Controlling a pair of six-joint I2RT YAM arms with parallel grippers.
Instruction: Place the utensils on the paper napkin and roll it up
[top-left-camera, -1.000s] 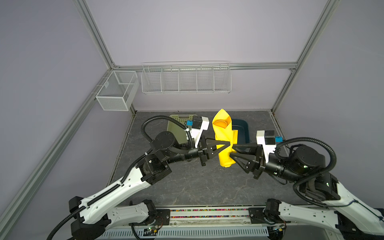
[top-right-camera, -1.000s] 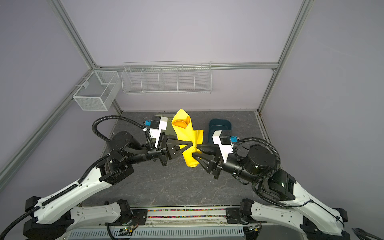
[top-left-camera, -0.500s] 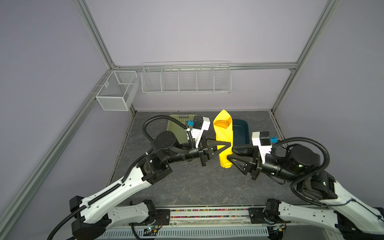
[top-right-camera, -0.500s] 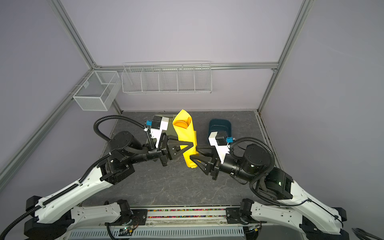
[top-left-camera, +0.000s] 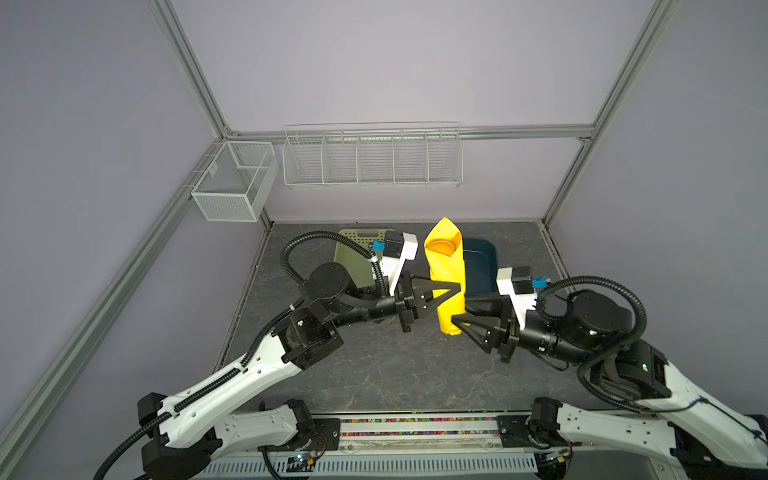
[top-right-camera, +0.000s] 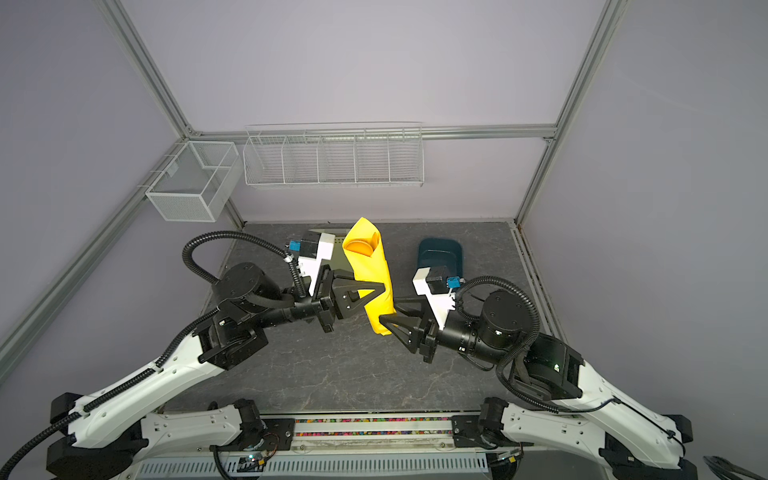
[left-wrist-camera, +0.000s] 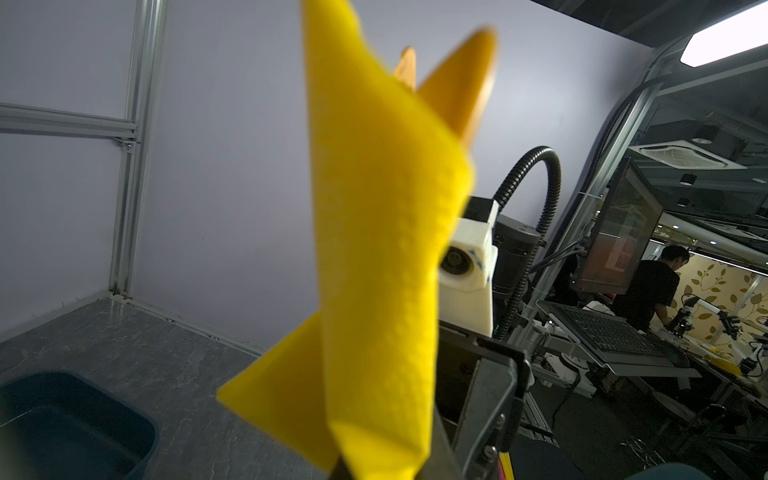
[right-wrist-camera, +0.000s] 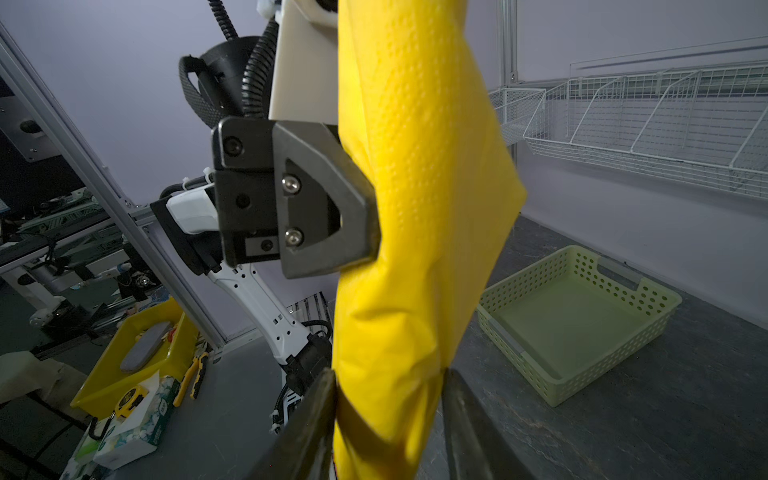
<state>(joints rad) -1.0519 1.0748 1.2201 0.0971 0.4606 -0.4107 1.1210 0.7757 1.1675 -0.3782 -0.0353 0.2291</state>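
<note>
dimpled yellow paper napkin (top-left-camera: 448, 274) rolled into a creased tube, held upright in the air above the grey stone-look table (top-left-camera: 374, 365), round orange spoon bowl (top-left-camera: 441, 248) poking out the top
left claw (top-left-camera: 456, 287) clamped mid-roll, right claw (top-left-camera: 460, 314) half-wide, pinching the lower end
vs a second ago: right arm edged inward, roll slimmer
count: 1 roll, 2 claws, 1 perforated green basket (right-wrist-camera: 540, 276), 1 dark blue tray (top-left-camera: 482, 266)
</note>
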